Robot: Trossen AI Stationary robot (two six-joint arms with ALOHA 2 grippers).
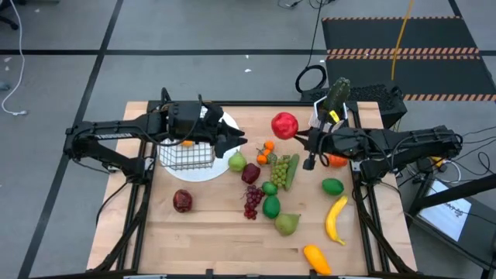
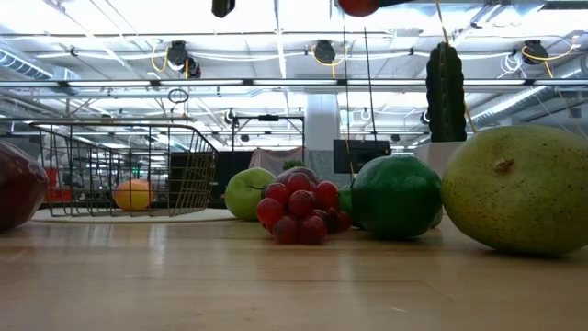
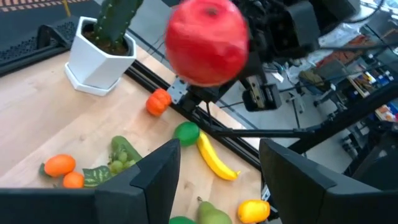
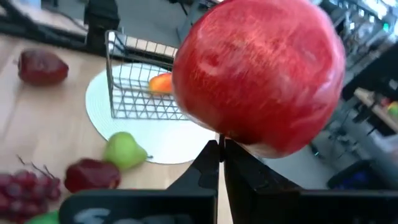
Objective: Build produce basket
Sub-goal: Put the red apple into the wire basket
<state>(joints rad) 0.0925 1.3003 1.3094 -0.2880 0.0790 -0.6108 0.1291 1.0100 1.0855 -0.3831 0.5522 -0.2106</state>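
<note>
**Red fruit aloft between the two pincers**

High view: the basket (image 1: pixel 186 155) sits on a white plate (image 1: pixel 219 167) near the counter's (image 1: pixel 209 240) left far part, an orange fruit (image 1: pixel 187 143) inside. The left pincer (image 1: pixel 242 140) reaches past the basket's right side, fingers apart, empty. The right pincer (image 1: pixel 298 138) points at it from the right; a red fruit (image 1: pixel 284 125) shows just beside its tip. Other produce lies mid-counter, a banana (image 1: pixel 336 219) toward the right edge.

Low view: basket (image 2: pixel 129 170) left, red grapes (image 2: pixel 299 210) central, red fruit (image 2: pixel 358 5) high above.

Left wrist view: the red fruit (image 3: pixel 207 40) hangs ahead of the spread fingers (image 3: pixel 155 174), apart from them.

Right wrist view: closed fingers (image 4: pixel 214 165) sit under the red fruit (image 4: pixel 258 74), touching it; basket (image 4: pixel 143 87) beyond.
</note>
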